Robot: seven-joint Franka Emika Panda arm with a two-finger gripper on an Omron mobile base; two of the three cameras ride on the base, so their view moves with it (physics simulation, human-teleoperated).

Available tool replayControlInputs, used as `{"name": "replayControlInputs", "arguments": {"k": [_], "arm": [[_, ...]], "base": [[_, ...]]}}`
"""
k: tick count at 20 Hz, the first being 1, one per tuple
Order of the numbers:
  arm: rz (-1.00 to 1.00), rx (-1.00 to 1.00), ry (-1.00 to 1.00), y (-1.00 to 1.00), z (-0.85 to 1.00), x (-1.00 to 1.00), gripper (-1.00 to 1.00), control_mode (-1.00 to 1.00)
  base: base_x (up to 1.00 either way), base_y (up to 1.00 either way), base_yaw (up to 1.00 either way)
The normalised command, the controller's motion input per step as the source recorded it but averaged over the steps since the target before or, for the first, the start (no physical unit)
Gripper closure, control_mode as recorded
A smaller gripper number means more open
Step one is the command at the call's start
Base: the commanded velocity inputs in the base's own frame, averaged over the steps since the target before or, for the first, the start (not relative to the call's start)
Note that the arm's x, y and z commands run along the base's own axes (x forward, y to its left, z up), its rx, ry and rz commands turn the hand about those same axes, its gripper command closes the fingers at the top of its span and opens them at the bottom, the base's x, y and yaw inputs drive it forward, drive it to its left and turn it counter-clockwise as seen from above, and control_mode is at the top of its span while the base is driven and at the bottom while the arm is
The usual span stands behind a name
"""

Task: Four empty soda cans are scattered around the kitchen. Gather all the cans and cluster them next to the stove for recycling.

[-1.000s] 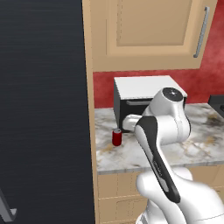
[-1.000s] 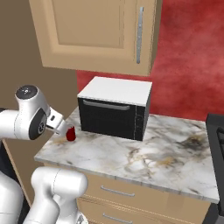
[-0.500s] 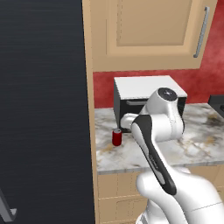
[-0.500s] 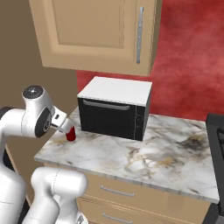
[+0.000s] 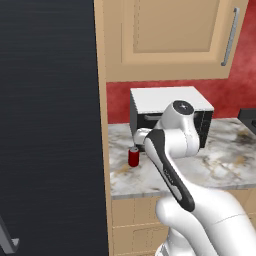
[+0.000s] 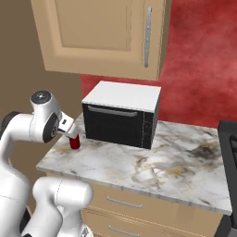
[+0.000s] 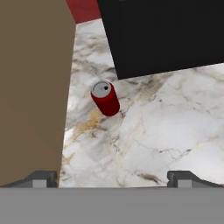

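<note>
Even, bright rendered light; soft, pixelated edges

A marbled worktop runs across the lower half. A black microwave with a white top stands toward its back left. At about 9 o'clock from the microwave, just beside its front corner, a red soda can stands upright near the worktop's left edge. The white arm's hand hangs just above the can. The stove's black edge shows at 3 o'clock.
</note>
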Motion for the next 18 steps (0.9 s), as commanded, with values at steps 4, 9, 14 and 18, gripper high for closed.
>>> {"name": "replayControlInputs", "arguments": {"k": [4,9,14,18], "arm": [[0.00,0.00,0.01,0.16,-0.22,0.26,-1.00,-1.00],[0.00,0.00,0.02,0.01,-0.23,0.20,-1.00,-1.00],[0.00,0.00,0.04,0.00,-0.14,0.15,-1.00,-1.00],[0.00,0.00,0.07,0.05,-0.09,0.20,-1.00,-1.00]], "base": [[0.00,0.00,0.00],[0.00,0.00,0.00],[0.00,0.00,0.00],[0.00,0.00,0.00]]}}
